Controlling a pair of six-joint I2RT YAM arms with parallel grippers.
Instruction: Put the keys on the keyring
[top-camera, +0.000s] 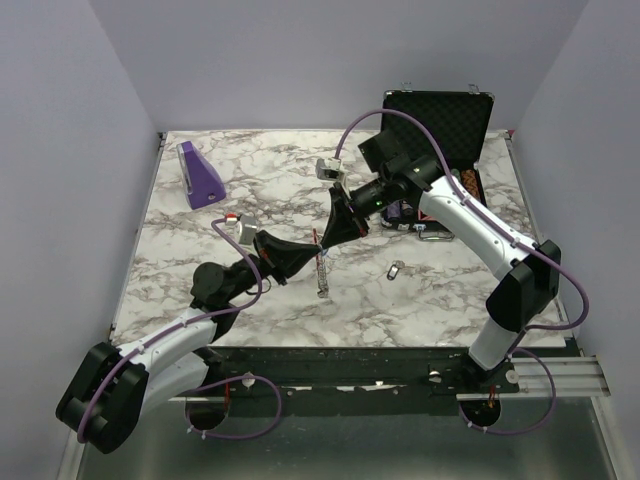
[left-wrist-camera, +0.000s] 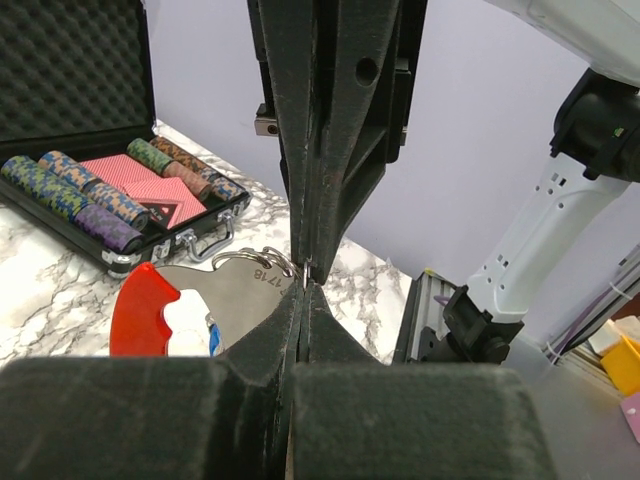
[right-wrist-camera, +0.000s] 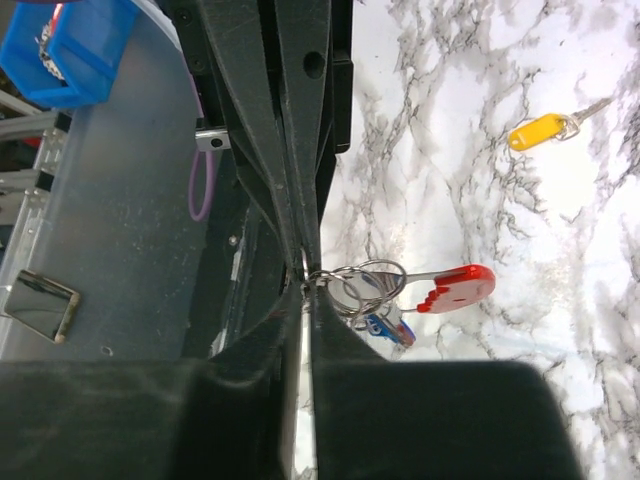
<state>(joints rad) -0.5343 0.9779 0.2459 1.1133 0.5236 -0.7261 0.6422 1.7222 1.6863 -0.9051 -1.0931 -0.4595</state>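
Observation:
Both grippers meet tip to tip above the middle of the marble table. My left gripper (top-camera: 316, 250) (left-wrist-camera: 303, 272) is shut on a thin wire loop of the keyring (top-camera: 322, 272). Its flat silver plate (left-wrist-camera: 235, 295), red clip (left-wrist-camera: 143, 310) and a blue-headed key (left-wrist-camera: 214, 340) hang to one side. My right gripper (top-camera: 325, 243) (right-wrist-camera: 308, 283) comes from the opposite side. Its jaws are pinched onto the wire rings (right-wrist-camera: 365, 285), with only a narrow slit between them. The red clip (right-wrist-camera: 455, 288) and blue key (right-wrist-camera: 390, 328) dangle beside it. A yellow-headed key (right-wrist-camera: 537, 131) lies loose on the table (top-camera: 397, 271).
An open black case (top-camera: 440, 110) holding poker chips (left-wrist-camera: 120, 190) and cards sits at the back right, behind the right arm. A purple wedge block (top-camera: 198, 175) stands at the back left. A blue bin (right-wrist-camera: 70, 50) sits off the table.

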